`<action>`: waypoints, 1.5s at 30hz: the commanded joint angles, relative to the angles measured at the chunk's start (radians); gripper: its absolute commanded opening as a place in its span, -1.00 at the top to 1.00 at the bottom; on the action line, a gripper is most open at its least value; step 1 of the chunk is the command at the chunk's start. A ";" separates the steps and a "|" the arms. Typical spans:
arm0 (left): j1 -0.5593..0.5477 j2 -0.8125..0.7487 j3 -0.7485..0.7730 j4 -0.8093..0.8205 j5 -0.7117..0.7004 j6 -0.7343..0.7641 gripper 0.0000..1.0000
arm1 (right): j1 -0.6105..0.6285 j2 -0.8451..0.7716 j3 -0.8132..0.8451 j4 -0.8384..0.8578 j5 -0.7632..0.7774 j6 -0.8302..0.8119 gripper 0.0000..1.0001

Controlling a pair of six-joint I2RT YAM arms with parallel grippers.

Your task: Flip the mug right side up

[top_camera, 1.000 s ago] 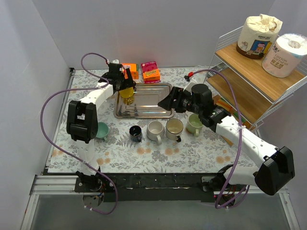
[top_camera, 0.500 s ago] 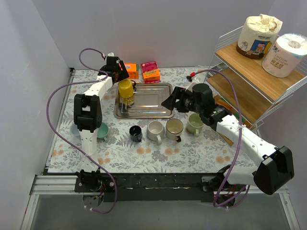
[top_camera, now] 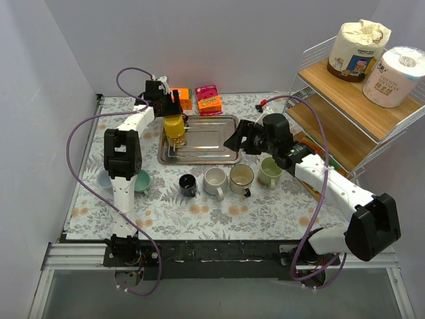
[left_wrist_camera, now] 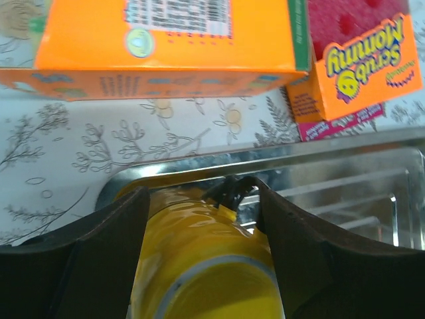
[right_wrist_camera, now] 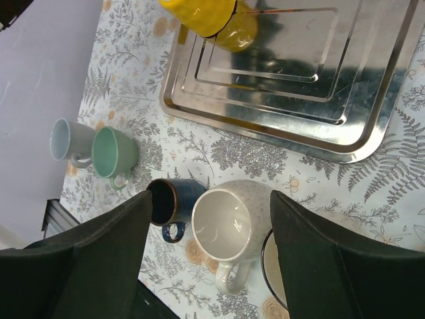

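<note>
Two-finger L claw clamps yellow mug at tray; R claw open

A robot lab bench, dressed up as a kitchen corner. Bare white walls box in a small table whose near edge is a metal rail. Two white machine arms are bolted there, the left arm and the right arm, both trailing purple cables. The kitchen side is all props: a flowered cloth, a steel tray, a yellow mug, a row of mugs, boxed sponges at the far edge, and a wire shelf on the right holding paper rolls.
</note>
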 commanded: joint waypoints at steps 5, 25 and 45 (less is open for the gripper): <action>-0.004 -0.067 -0.065 -0.004 0.285 0.103 -0.29 | -0.006 0.125 0.107 0.019 -0.004 -0.225 -0.56; -0.023 -0.220 -0.299 0.028 0.617 0.091 -0.09 | -0.004 0.381 0.282 0.041 -0.123 -0.384 -0.46; -0.025 -0.378 -0.304 0.094 0.078 -0.314 -0.20 | -0.004 0.533 0.372 0.110 -0.131 -0.469 -0.40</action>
